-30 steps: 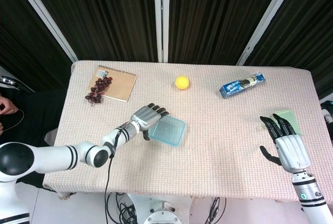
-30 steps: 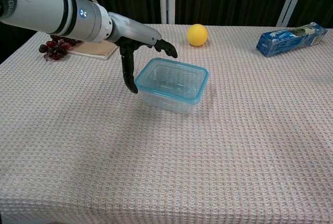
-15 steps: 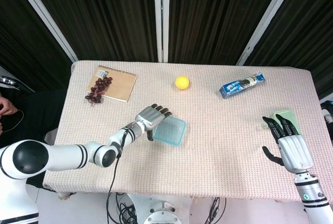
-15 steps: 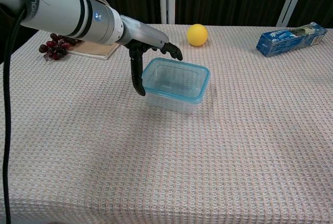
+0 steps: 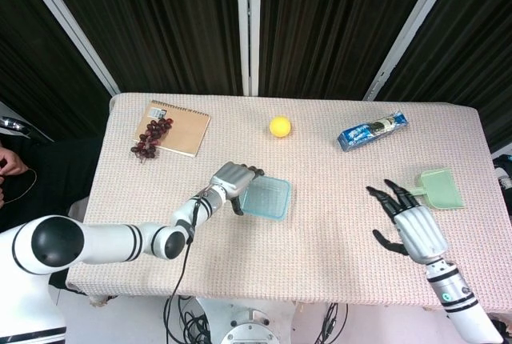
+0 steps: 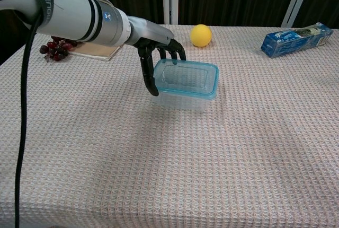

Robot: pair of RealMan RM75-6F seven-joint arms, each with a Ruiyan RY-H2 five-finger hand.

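Gripping the light, stiff, slippery plastic box [image 6: 185, 83] by its left rim with left hand [image 6: 159, 53], right hand [image 5: 412, 222] spreading empty.

On the table [image 5: 336, 184] there is one clear blue-rimmed plastic container [image 5: 266, 198], one yellow ball [image 5: 280, 126], one bunch of dark red grapes [image 5: 151, 137], one spiral notebook [image 5: 182, 130], one blue snack packet [image 5: 371, 130] and one pale green handled tool [image 5: 441, 188].

Bright, even overhead light leaves only soft shadows on the tablecloth [image 6: 169, 159], both views sharp, backdrop dark.
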